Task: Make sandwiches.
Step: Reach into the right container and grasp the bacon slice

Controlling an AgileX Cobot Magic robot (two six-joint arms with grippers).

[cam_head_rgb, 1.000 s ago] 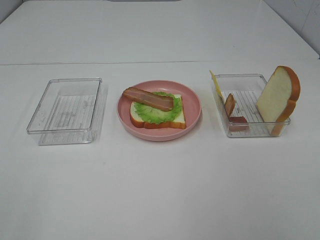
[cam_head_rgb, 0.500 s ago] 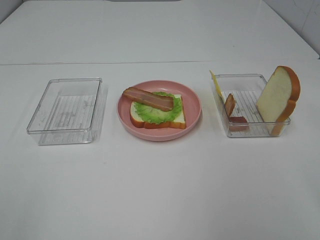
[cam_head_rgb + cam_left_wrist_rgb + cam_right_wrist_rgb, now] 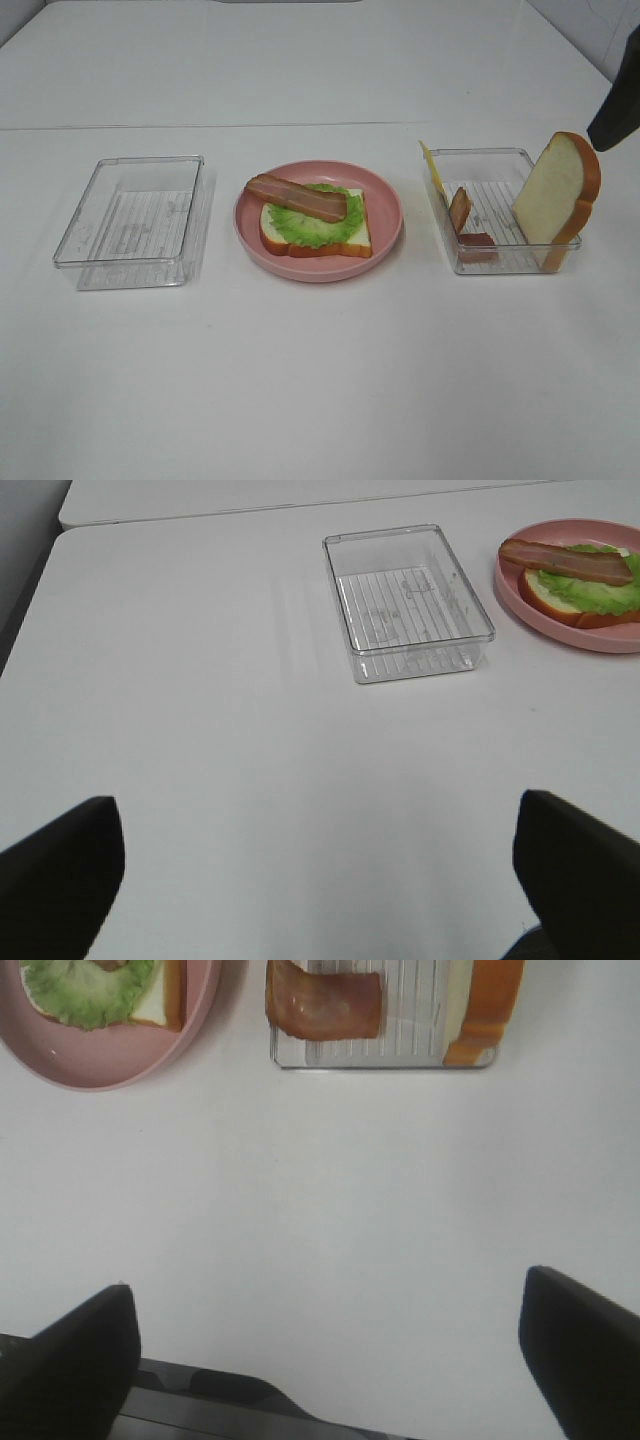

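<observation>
Presently, the sandwich stands part-built. At the centre of the exterior frame the pink plate (image 3: pixel 390 215) carries one bread slice (image 3: pixel 356 238) lying flat, a lettuce leaf (image 3: pixel 312 228) spread over it, and a bacon strip (image 3: pixel 297 198) laid across the leaf toward the upper left of the stack. No cheese and no top slice are on it. The outstanding parts sit in the right tray (image 3: pixel 505 152), at the right of the frame: a cheese slice (image 3: pixel 431 168) leaning at its left wall, a second bacon strip (image 3: pixel 459 210) propped on edge just beside it, and a second bread slice (image 3: pixel 552 195) standing tilted at the right wall. The left tray (image 3: pixel 130 275), left of the plate, shows nothing inside. Left gripper (image 3: pixel 315 802): jaws spread wide, nothing between them, above bare worktop (image 3: pixel 320 380). Right gripper (image 3: pixel 328 1285): jaws likewise released, holding nothing, over bare worktop short of the right tray; a dark part of the right arm (image 3: pixel 618 115) shows at the upper right edge of the exterior frame. Assessment: roughly halfway; the cheese slice, possibly the second bacon strip, and the closing bread slice are yet to be placed.
</observation>
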